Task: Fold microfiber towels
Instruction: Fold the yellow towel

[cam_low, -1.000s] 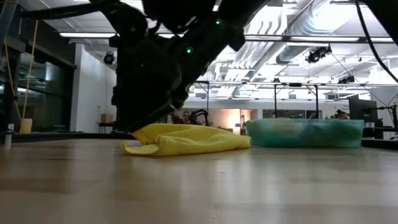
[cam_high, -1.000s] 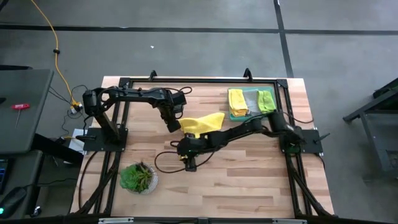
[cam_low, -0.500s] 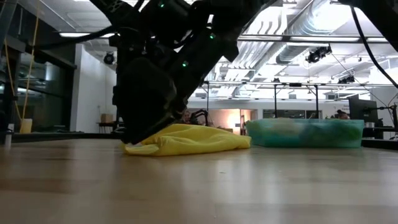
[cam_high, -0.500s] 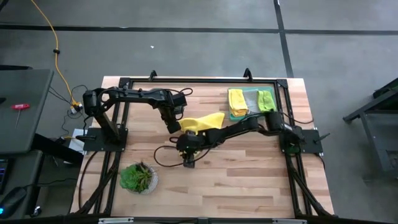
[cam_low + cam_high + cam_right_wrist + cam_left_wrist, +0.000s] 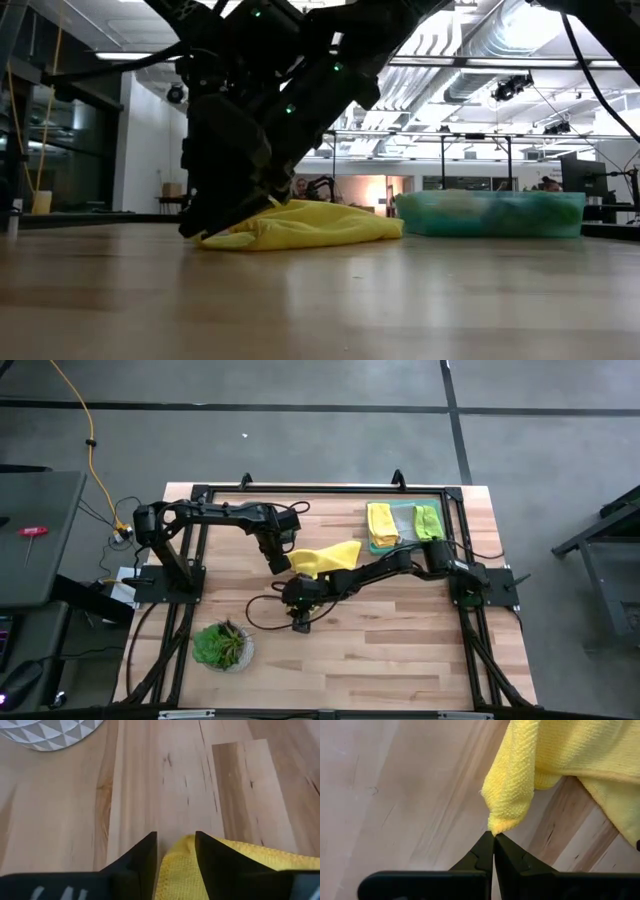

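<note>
Since the earlier frames the right hand (image 5: 297,592) has slid a little further toward the plant (image 5: 221,645) side of the yellow towel (image 5: 325,556), and its fingers have narrowed around the towel's edge. In the low view the dark arm mass now sits lower over the towel's end. The left hand (image 5: 279,563) has not moved.

Left hand: clenched on a corner of the yellow towel; the left wrist view shows the two fingertips (image 5: 486,845) pressed together with the towel's tip (image 5: 505,817) pinched at their point.
Right hand: the right wrist view shows a fold of yellow towel (image 5: 176,865) between the two fingers (image 5: 145,855); whether they press it I cannot tell.

Yellow towel lies bunched on the surface (image 5: 400,650) near its middle, between the two hands, close to the tray (image 5: 375,547).

Hard to make out: in the low view the hands merge into one dark mass, and the fingertips are hidden. The tray's contents (image 5: 490,213) show only as blurred colour there. In the high view the right arm covers part of the towel.

Counts: towels, one loose yellow plus three in the tray (yellow (image 5: 380,520), grey-white (image 5: 404,520), lime (image 5: 428,520)); one tray; one plant; two arms.
</note>
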